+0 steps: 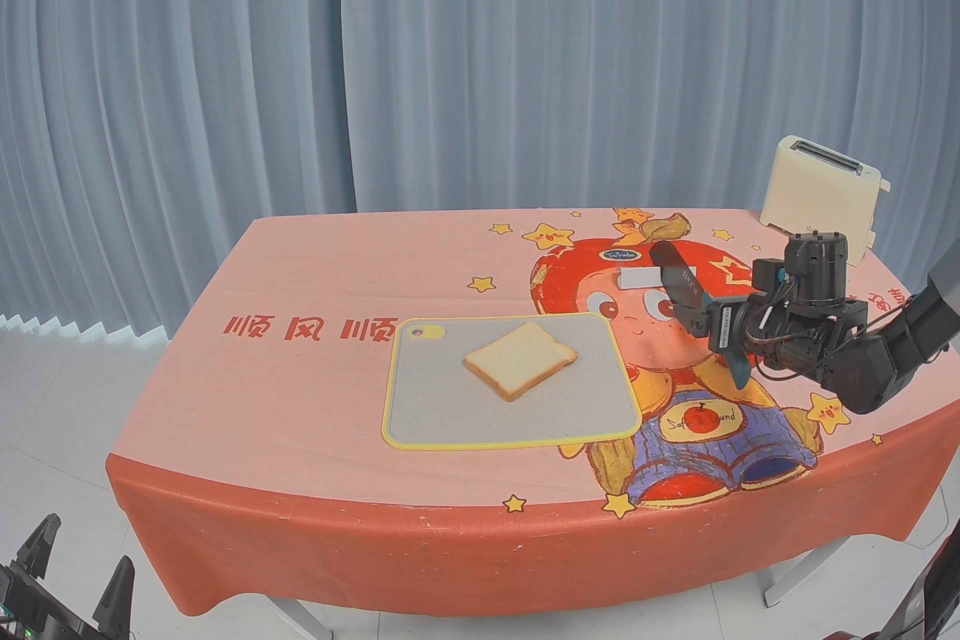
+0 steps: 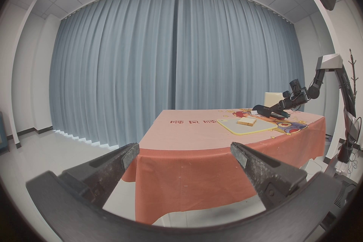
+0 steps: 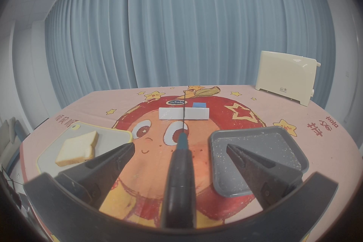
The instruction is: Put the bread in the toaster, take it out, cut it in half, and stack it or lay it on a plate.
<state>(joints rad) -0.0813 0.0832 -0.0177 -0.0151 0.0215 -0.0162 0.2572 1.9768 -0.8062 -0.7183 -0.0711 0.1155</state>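
1. Board (image 1: 450, 412) lies on table (image 1: 300, 392), centre-front.
2. Bread (image 1: 520, 359) lies flat on board, toward its far rt part.
3. Block (image 1: 640, 277) on table, behind board's rt end.
4. Toaster (image 1: 820, 197) at far rt corner, well apart from board.
5. Tray (image 3: 249, 174) on table, rt of board, in front of toaster.

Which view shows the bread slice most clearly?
The head view: the bread lies whole, seen from above, on the cutting board. The right wrist view shows it from a low angle; the left wrist view, small and far.
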